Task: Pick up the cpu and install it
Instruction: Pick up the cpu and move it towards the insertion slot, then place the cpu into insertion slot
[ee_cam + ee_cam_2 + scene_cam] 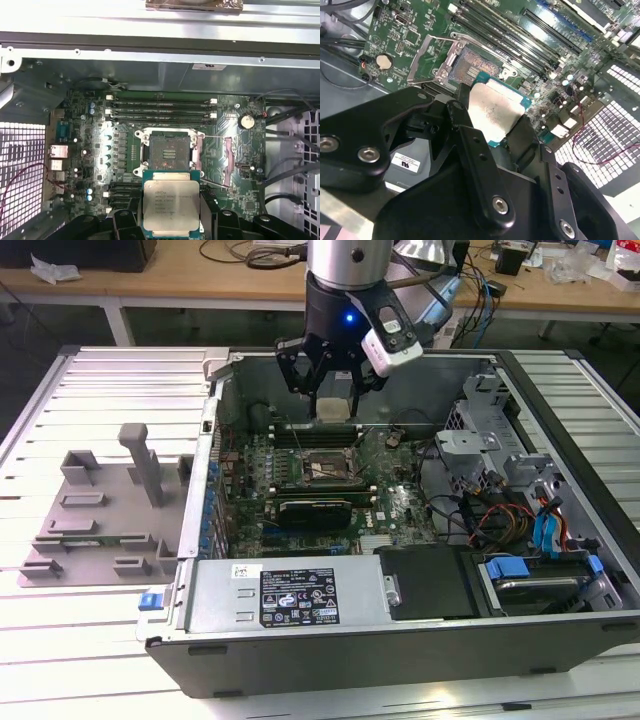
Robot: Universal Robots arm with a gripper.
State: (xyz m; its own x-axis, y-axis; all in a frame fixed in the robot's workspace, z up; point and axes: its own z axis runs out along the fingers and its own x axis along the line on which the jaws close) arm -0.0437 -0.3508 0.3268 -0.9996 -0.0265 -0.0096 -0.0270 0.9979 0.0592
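Fingers [470,145] of the robot arm's gripper [333,410] clamp the cpu [171,205] by two opposite edges. The silvery top faces the wrist cameras and the other two edges stand free. The chip hangs in the air, clear of the motherboard [80,145], inside the open computer case [212,440].

In the exterior view it sits over the strip between the socket [167,152] and the case wall farthest from that camera. The socket lies open with its contacts exposed, and its metal bracket [442,74] is swung up and away from one side. Memory slots [160,109] run parallel just beside one socket edge.

Open air surrounds the gripper above the board. Tangled cables [480,515] crowd the case toward the exterior view's right, well apart from the socket.

The case rests on a pale slatted table [100,380]. Just beside the case wall on the exterior view's left stands a grey fixture [95,520], near that table edge.
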